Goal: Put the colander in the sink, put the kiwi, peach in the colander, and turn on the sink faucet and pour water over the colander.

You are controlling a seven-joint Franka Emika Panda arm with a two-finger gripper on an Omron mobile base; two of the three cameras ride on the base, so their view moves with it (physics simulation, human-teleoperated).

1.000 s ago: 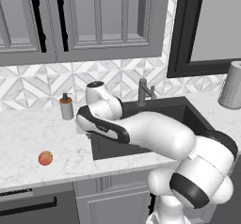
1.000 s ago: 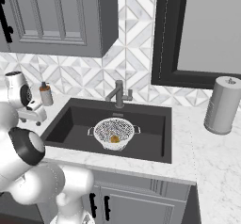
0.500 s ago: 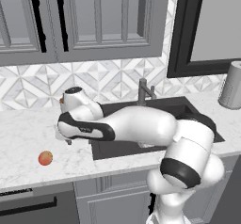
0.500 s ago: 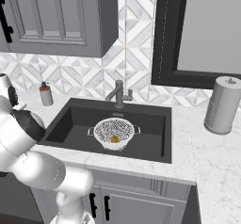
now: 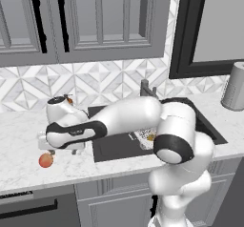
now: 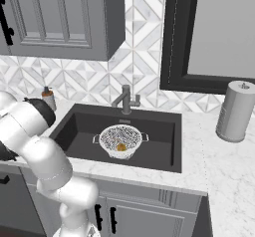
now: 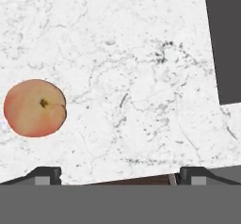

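1. Off to the left of the sink, the peach lies on the marble counter.
2. Just above it hangs the pincer, fingers spread wide, holding nothing.
3. Meanwhile the colander sits in the sink with the kiwi inside, in front of the sink faucet.

We see a white marble counter carrying a grey paper towel roll at its right end and a small soap-pump bottle by the patterned tile backsplash, below grey cabinets.
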